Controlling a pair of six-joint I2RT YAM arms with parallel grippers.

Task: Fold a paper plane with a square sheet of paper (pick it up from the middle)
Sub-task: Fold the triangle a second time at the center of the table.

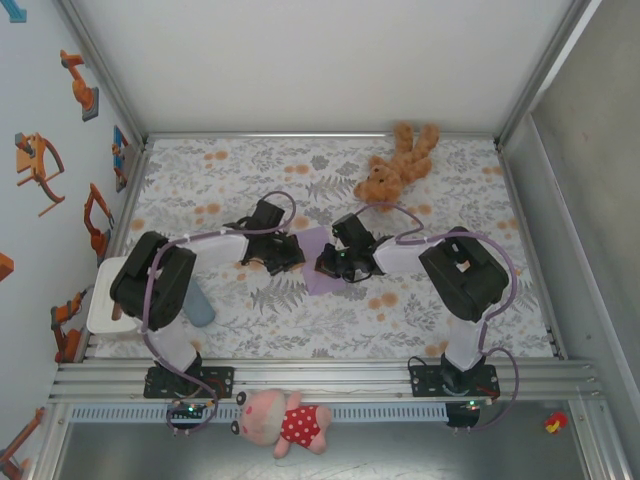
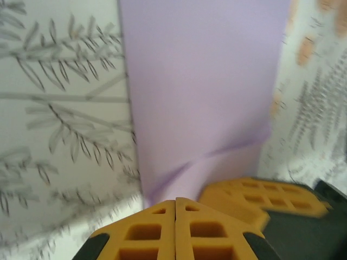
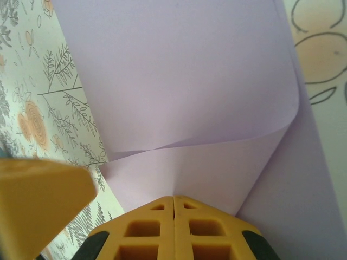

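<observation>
Both arms are reaching inward from their bases over the floral-patterned tablecloth [image 1: 230,170], elbows bent outward and forearms converging at the table's middle. The left gripper [image 1: 297,255] and right gripper [image 1: 323,265] are facing each other there, nearly touching, over the square sheet of thin pale lilac paper [image 1: 322,284], which is lying between them on the cloth.

The right wrist camera is showing what the overhead view cannot: the sheet's near edge is curling up and over, and the right gripper's yellow fingers [image 3: 190,227] are pressing together on that raised flap. The left wrist view is showing the left gripper's fingers [image 2: 157,230] squeezed tight at a lifted edge of the sheet [image 2: 200,81]; whether paper is caught between them I cannot tell.

The overhead view alone is showing a brown plush teddy bear [image 1: 393,168] lying well apart at the far edge.
</observation>
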